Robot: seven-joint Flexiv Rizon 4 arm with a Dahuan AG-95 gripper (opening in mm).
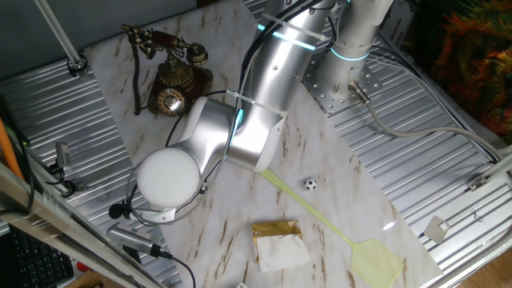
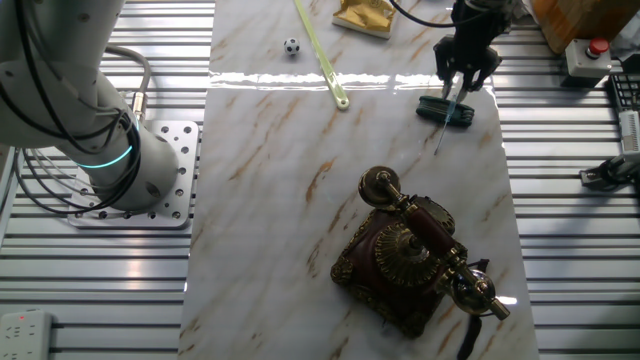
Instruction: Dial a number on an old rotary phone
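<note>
The old rotary phone stands upright on the marble board, dark brown and brass, with its handset on the cradle and its round dial on its front. In the other fixed view my gripper hangs at the far end of the board, well away from the phone and just above a dark green ribbed tool. A thin pale rod runs from under the fingertips toward the phone. I cannot tell whether the fingers grip it. In the one fixed view the arm's white joint hides the gripper.
A yellow fly swatter, a small football and a gold packet lie on the board. A box with a red button sits on the ribbed metal table.
</note>
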